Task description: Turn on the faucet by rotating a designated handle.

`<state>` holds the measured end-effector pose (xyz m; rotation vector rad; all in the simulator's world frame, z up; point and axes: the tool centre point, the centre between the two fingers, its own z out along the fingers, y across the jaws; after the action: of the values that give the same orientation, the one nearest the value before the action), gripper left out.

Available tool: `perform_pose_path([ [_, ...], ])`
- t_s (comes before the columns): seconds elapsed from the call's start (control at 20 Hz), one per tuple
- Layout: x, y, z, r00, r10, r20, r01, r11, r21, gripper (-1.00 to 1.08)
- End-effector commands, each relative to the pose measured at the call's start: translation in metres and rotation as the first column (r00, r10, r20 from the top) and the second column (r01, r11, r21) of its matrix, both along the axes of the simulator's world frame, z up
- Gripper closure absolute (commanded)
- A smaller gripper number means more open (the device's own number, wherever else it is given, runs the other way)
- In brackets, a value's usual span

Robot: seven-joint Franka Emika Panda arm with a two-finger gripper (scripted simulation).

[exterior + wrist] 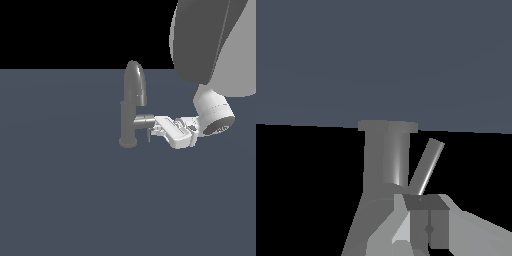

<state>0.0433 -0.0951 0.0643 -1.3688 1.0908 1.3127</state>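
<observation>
A: Item one: small dull-grey metal faucet (129,117), upright post on a flared round base, arched spout on top. It stands on the slate-blue bench (60,200), just above centre in the exterior view.

B: Item two?

A: Short grey cylinder handle (143,120) jutting from the post toward three o'clock, with a thin dark lever rod (148,136) hanging toward six. In the wrist view that rod (427,165) shows tilted.

B: And the arm?

A: White robot pincer (158,125), reaching in level from three o'clock, tips right at the stub's end. They're pressed together; the wrist view shows two grey finger pads side by side near the rod's foot.

B: Risks?

A: My guess: contact looks shallow, so a turn could slide the tips off the round stub. Or the finger could skip past the thin rod, leaving the handle unturned.
</observation>
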Motion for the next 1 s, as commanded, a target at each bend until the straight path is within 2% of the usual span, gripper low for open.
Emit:
perform_pose_path([
  [0.0,0.003,0.006,-0.006,1.000,0.005,-0.008,-0.005,1.000,0.004,1.08],
  [0.95,0.022,0.016,-0.023,1.000,0.006,-0.026,-0.005,1.000,0.004,1.08],
])
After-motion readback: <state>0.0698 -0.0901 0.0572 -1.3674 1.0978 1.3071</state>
